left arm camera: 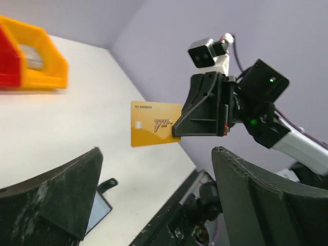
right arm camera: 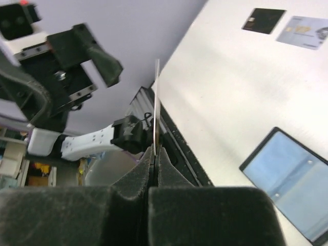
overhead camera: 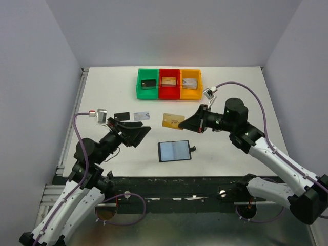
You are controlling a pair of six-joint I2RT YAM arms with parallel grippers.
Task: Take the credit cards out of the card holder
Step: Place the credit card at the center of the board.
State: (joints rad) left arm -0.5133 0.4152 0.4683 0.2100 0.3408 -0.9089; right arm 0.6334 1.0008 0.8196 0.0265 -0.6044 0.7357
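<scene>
The right claw (overhead camera: 184, 124) is clenched on a tan-gold credit card (overhead camera: 172, 121). It pinches the card's right edge and holds it up off the counter (overhead camera: 230, 148), over the spot just far of the card holder (overhead camera: 175, 151). From the right wrist the card shows edge-on, standing upright between the closed jaws.

The card holder lies opened flat near the middle of the counter, blue-grey inner faces up, apart from both claws. The left claw (overhead camera: 142, 136) hangs released, jaws spread wide, to the left of the held card and not touching it.

Two more cards lie flat side by side further left: a black card (overhead camera: 121, 116) and, just right of it, a silver-grey card (overhead camera: 141, 116).

Along the far side a green bin (overhead camera: 146, 95), a red bin (overhead camera: 169, 96) and a yellow bin (overhead camera: 190, 96) stand in a touching row. Each holds bank cards, and all three are well apart from the claws.
</scene>
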